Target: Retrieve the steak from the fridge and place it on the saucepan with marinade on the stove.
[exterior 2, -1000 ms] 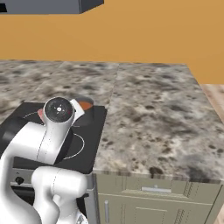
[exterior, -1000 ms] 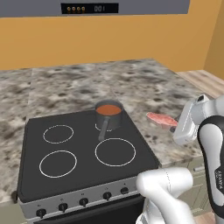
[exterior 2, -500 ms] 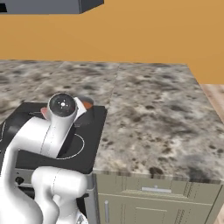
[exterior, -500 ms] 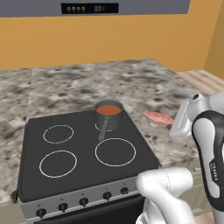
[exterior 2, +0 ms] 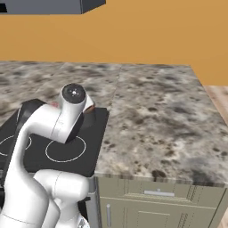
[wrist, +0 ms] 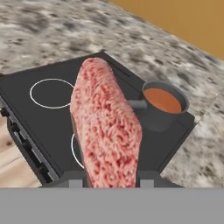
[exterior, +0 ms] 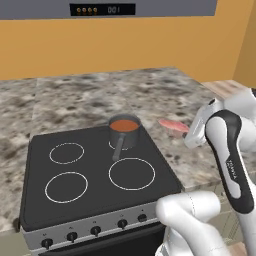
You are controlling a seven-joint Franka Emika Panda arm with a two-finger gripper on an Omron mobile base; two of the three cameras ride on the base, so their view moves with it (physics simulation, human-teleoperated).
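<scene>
My gripper (exterior: 189, 133) is shut on the steak (exterior: 173, 126), a pinkish-red slab held above the right part of the stove (exterior: 95, 170), in front of the saucepan. In the hand view the steak (wrist: 107, 127) shows its broad face between the two dark fingertips (wrist: 146, 179). The saucepan (exterior: 124, 131) sits on the back right burner with its handle pointing toward the front. It holds reddish-brown marinade (wrist: 162, 100). The saucepan (wrist: 164, 105) lies beyond the steak, to its right in the hand view. The fridge is out of view.
Speckled stone counter (exterior: 150, 90) surrounds the stove, backed by an orange wall. A dark appliance with a lit display (exterior: 102, 9) hangs above. Three ring burners (exterior: 132, 173) are bare. Grey cabinet fronts (exterior 2: 151, 207) lie below the counter's right part.
My gripper has carried the steak a little forward, closer to the saucepan. The saucepan has not moved.
</scene>
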